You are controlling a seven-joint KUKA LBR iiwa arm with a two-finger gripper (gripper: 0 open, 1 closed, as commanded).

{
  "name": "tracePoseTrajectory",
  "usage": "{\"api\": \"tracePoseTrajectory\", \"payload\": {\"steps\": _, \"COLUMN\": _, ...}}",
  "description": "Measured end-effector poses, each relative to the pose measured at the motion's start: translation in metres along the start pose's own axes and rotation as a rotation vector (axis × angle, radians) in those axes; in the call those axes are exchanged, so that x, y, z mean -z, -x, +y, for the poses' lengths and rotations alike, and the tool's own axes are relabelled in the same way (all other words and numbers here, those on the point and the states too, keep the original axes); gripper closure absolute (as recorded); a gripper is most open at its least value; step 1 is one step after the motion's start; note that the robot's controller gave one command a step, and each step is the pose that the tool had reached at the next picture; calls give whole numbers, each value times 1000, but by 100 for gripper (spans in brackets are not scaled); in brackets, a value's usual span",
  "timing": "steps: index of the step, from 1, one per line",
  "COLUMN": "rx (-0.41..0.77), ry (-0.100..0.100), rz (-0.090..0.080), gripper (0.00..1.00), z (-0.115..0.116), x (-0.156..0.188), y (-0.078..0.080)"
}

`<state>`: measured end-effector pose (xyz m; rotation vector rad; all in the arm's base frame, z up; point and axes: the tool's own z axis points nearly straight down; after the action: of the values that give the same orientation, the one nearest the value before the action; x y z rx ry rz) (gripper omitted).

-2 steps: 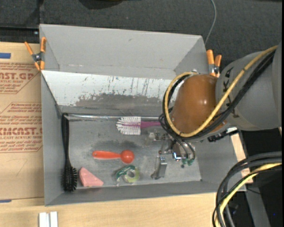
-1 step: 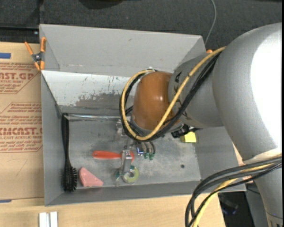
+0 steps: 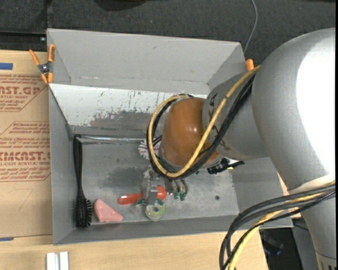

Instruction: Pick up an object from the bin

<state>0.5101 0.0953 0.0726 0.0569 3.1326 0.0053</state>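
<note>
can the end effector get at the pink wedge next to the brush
Probably yes: the pink wedge lies uncovered beside the black brush, with nothing on top of it, and the end effector hangs close to its right.

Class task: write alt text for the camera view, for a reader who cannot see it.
The gripper hangs low in a grey bin, over a small red thing and a pale round thing by its near wall. A pink block and a black brush lie to their left.
</note>
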Motion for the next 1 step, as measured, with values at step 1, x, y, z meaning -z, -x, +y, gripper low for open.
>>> {"api": "tracePoseTrajectory", "payload": {"steps": 1, "rx": 0, "ry": 0, "rz": 0, "gripper": 100, "z": 0, "x": 0, "y": 0}}
